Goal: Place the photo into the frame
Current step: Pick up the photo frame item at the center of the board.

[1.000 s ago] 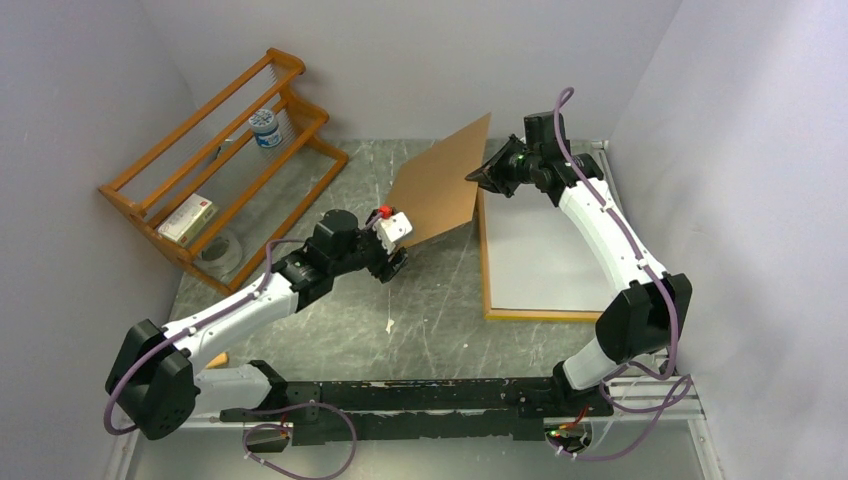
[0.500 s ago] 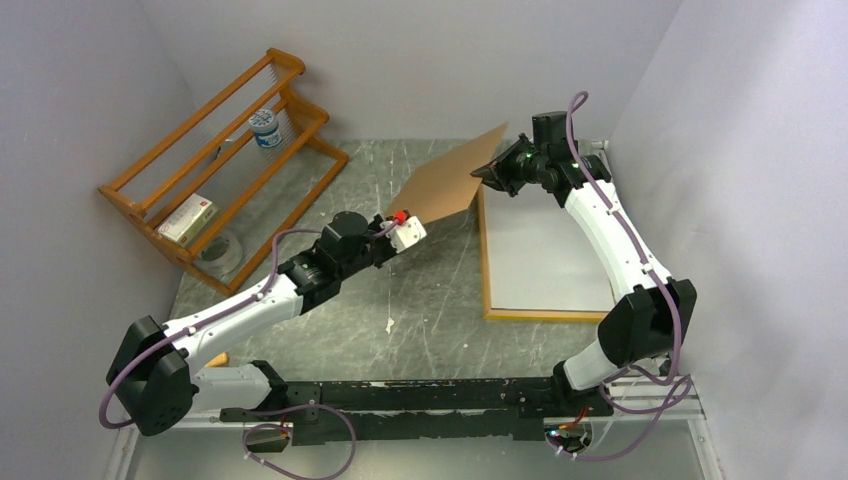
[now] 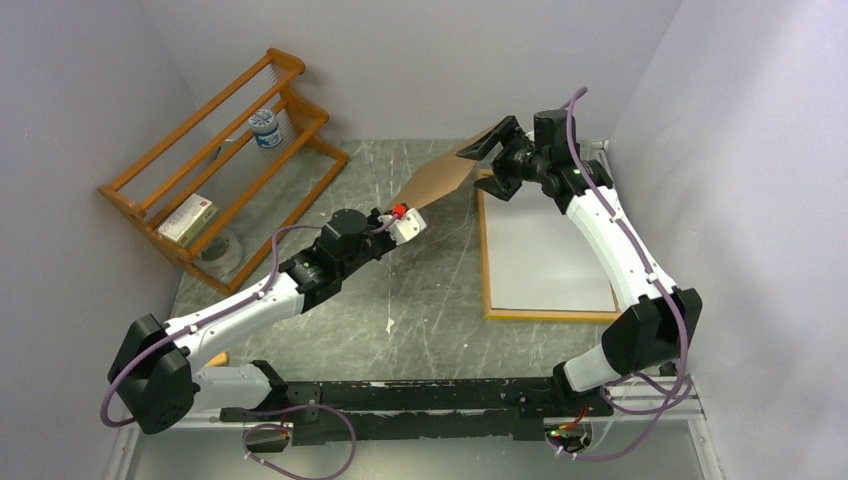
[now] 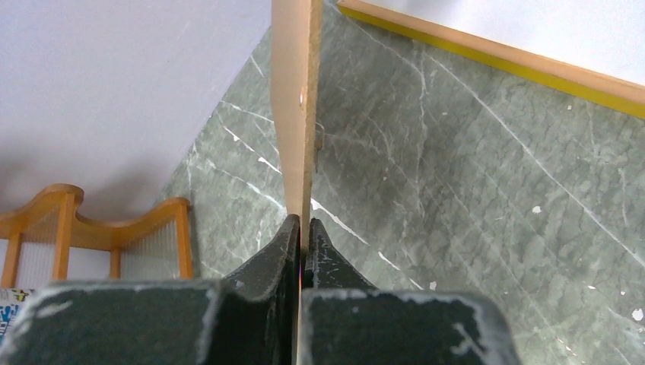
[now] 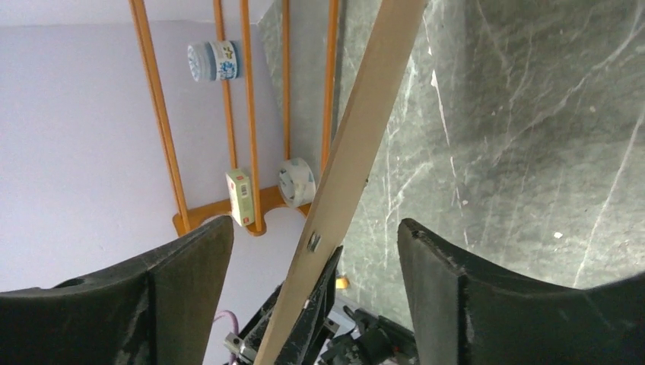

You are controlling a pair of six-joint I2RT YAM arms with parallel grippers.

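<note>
A brown hardboard panel hangs tilted above the table between both arms. My left gripper is shut on its lower left corner; in the left wrist view the jaws pinch the thin panel edge. My right gripper stands open around the panel's far corner, and the panel edge passes between its spread fingers without touching. The frame lies flat at the right with its wood-orange side up; its yellow edge also shows. A flat white surface fills it; I cannot tell whether that is the photo.
An orange-brown slatted rack stands at the back left against the wall, with a white jar, a small box and a tape roll in or under it. Grey walls close in on the left, back and right.
My right gripper has opened and let go of the panel. My left gripper has shut on the panel's lower corner. The panel now sits slightly higher and looks narrower from above.
</note>
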